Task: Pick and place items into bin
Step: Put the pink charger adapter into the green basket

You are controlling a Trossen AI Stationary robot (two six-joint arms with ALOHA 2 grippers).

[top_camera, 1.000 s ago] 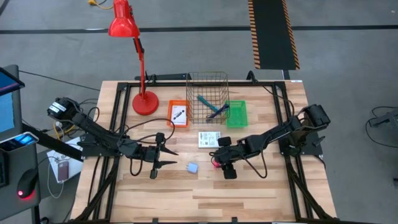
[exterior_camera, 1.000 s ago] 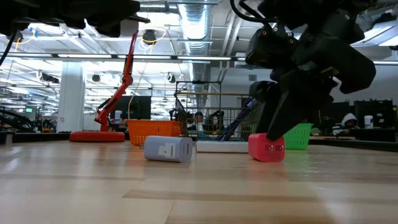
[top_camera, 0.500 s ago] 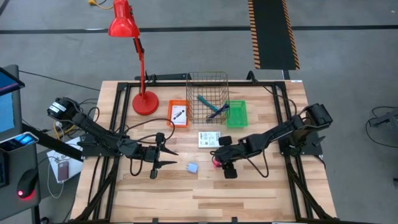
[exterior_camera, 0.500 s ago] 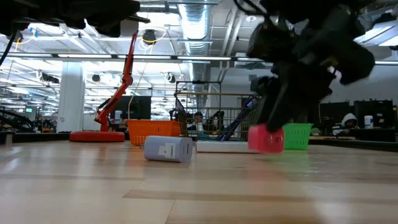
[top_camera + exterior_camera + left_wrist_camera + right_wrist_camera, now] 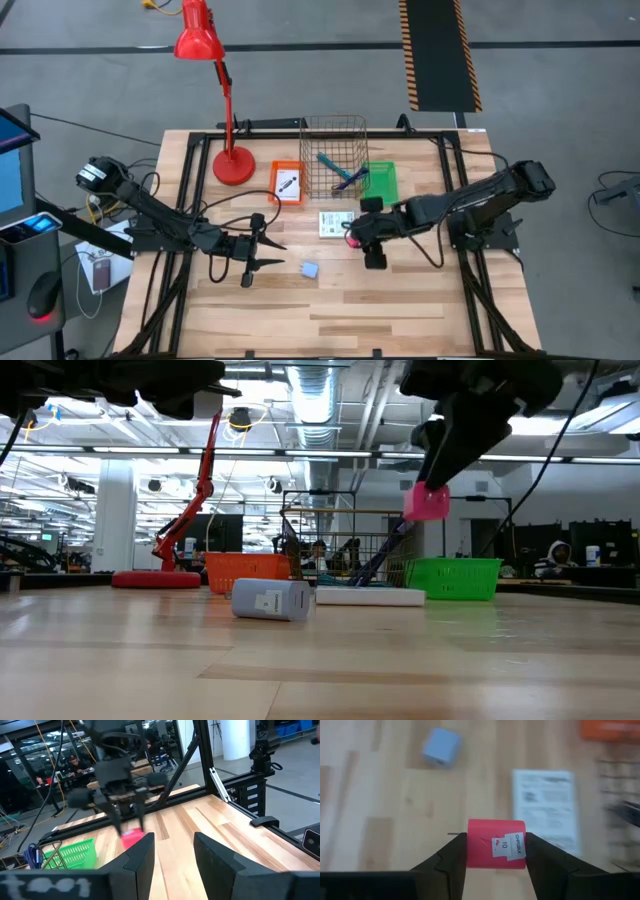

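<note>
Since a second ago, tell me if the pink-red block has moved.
Yes. The pink-red block, shut in the right claw, has risen off the table, now level with the wire basket top.

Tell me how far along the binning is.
Done: two pens lie in the wire bin. In hand: the right gripper holds the pink block clear of the table. Left: the blue block, the white card, maybe the card in the orange tray. The left gripper waits open.

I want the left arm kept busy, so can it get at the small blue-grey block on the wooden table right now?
Probably yes. The left gripper, jaws open, sits beside the small blue-grey block with bare table between; the right gripper holds the pink-red block aloft, clear of it.
</note>
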